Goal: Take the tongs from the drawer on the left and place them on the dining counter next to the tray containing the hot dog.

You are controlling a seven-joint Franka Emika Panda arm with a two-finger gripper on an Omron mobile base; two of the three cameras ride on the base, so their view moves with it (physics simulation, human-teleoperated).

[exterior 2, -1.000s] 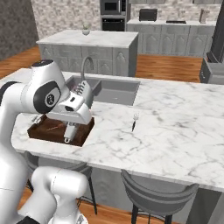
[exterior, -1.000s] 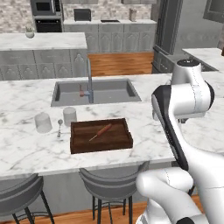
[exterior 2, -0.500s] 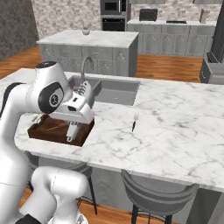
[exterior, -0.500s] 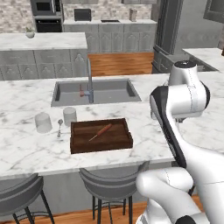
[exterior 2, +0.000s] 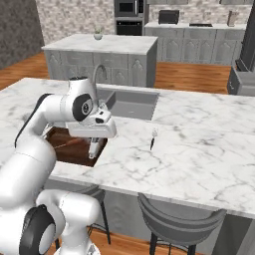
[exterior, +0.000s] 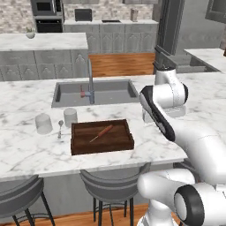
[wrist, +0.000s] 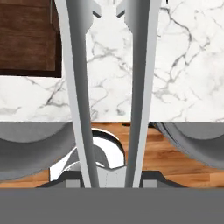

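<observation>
Since the earlier frames the hand is seen to have been swung from a tilt over the tray to a straight downward pose, just off the tray's right end. In the hand view the tongs (wrist: 109, 87) are held lengthwise, their two long arms running from the bottom of the frame to the top, so the jaws are pinching the tongs near the joined end. In the right base view the gripper (exterior 2: 93, 148) hangs at centre left, well above the tabletop (exterior 2: 189, 149) and close to the tray (exterior 2: 69, 144). In the left base view the tray (exterior: 102, 137) sits at centre with the hot dog (exterior: 102, 133) lying in it.

The step in hand is judged to be the set-down. It is best done by lowering until the tips rest on the marble beside the tray, clear of its rim and of the tabletop's near edge, before the jaws are spread.
</observation>
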